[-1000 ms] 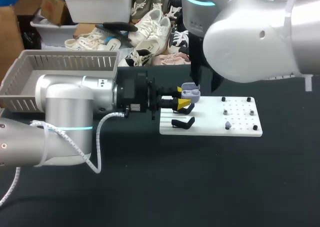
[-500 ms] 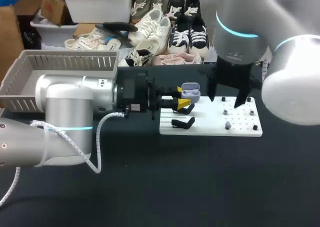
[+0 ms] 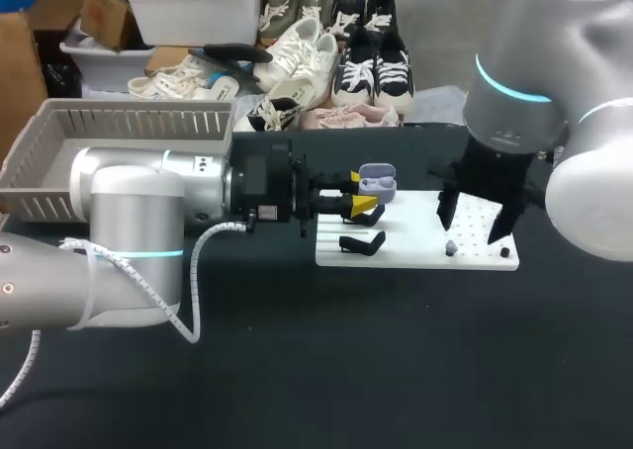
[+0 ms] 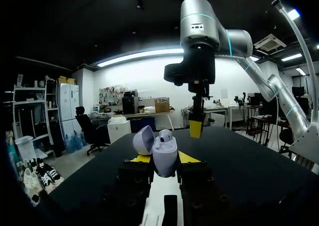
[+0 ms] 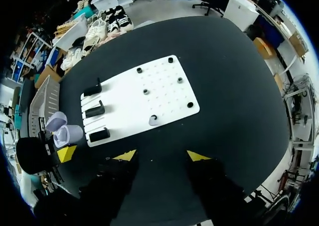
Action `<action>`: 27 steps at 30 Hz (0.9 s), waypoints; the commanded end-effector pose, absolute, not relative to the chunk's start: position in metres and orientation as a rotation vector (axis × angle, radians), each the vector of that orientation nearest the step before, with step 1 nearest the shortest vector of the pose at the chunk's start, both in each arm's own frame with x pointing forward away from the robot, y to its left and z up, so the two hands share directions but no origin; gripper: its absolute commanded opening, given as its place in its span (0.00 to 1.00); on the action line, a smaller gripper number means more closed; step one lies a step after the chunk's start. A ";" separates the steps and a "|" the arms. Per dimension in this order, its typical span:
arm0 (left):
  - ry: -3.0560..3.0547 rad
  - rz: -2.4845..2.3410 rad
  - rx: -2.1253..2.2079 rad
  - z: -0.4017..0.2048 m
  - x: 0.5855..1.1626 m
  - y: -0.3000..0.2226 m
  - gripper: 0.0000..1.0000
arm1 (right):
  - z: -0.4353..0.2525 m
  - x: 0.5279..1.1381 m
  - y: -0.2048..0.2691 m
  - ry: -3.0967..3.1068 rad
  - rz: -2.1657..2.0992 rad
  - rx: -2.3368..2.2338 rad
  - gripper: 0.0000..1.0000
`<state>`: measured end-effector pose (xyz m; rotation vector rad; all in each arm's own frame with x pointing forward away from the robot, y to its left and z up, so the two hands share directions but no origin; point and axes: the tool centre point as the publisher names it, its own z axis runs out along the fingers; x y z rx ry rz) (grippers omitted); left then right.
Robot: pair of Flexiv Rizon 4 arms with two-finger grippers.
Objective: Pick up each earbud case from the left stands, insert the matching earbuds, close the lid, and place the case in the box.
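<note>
My left gripper (image 3: pixel 362 196) is shut on a lavender earbud case (image 3: pixel 377 183), held level above the left end of the white pegboard (image 3: pixel 415 253). Its lid (image 4: pixel 143 139) stands open and one earbud (image 4: pixel 165 135) sits inside the case (image 4: pixel 164 155). My right gripper (image 3: pixel 475 222) hangs open over the right part of the board, with nothing between its fingers. In the right wrist view the board (image 5: pixel 124 106) lies under and ahead of that gripper (image 5: pixel 161 156), with a small grey piece (image 5: pixel 153 120) on it and the case (image 5: pixel 65 132) off to the side.
Black stands (image 5: pixel 94 109) line the board's left end, one of them (image 3: pixel 362 242) just below the held case. Short black pegs (image 5: pixel 189 105) dot the board. A grey slatted basket (image 3: pixel 119 123) stands at the back left, behind my left arm.
My right arm has swung away from the held case, rightward and toward the front, and now hangs over the board's right part. The left arm and the case have not moved.
</note>
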<state>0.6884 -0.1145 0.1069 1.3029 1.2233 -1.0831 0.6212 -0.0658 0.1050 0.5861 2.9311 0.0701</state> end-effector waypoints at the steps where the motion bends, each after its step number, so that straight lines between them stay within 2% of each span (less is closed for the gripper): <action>1: 1.223 -1.080 1.300 0.106 0.688 -0.115 0.00 | 0.093 0.633 -0.059 2.946 0.016 0.643 0.53; 3: 1.223 -1.080 1.300 0.106 0.688 -0.115 0.00 | 0.088 0.634 -0.059 2.943 0.024 0.654 0.52; 7: 1.223 -1.080 1.300 0.106 0.688 -0.115 0.00 | 0.081 0.637 -0.059 2.930 0.052 0.704 0.63; 8: 1.223 -1.080 1.300 0.106 0.688 -0.115 0.00 | 0.080 0.638 -0.059 2.926 0.055 0.711 0.63; 14: 1.223 -1.080 1.300 0.106 0.688 -0.115 0.00 | 0.067 0.643 -0.059 2.874 0.091 0.815 0.56; 17: 1.223 -1.080 1.300 0.106 0.688 -0.115 0.00 | 0.063 0.645 -0.058 2.856 0.107 0.841 0.46; 27: 1.223 -1.080 1.300 0.106 0.688 -0.115 0.00 | 0.049 0.649 -0.057 2.816 0.156 0.866 0.47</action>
